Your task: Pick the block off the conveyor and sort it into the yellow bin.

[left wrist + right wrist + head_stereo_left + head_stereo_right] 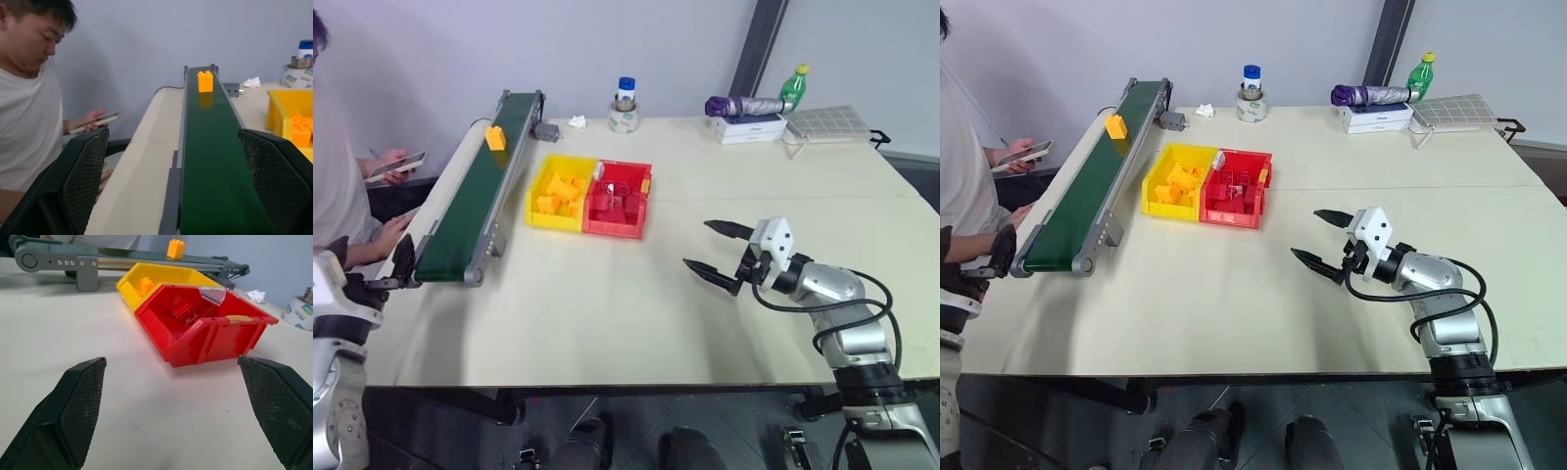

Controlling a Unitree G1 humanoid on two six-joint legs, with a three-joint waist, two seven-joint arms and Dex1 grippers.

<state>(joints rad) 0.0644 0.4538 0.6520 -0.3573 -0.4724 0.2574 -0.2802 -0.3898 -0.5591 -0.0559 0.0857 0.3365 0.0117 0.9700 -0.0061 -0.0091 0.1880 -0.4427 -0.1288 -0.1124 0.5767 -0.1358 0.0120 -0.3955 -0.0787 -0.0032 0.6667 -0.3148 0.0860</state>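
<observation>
Pale blue-grey wall, cream table, dark floor

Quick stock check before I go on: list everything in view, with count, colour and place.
block: one, yellow-orange, on the belt's far end.
conveyor: one, dark green belt, table's left edge.
yellow bin: one, mid-table, holding yellow blocks.
red bin: one, joined to its right, holding red blocks.
tape roll, bottle on top: far edge.
umbrella, purple, on white box; green bottle: far right.
person: left, holding phone.
left gripper: open, at the belt's near end.
right gripper: open, over bare table.
</observation>
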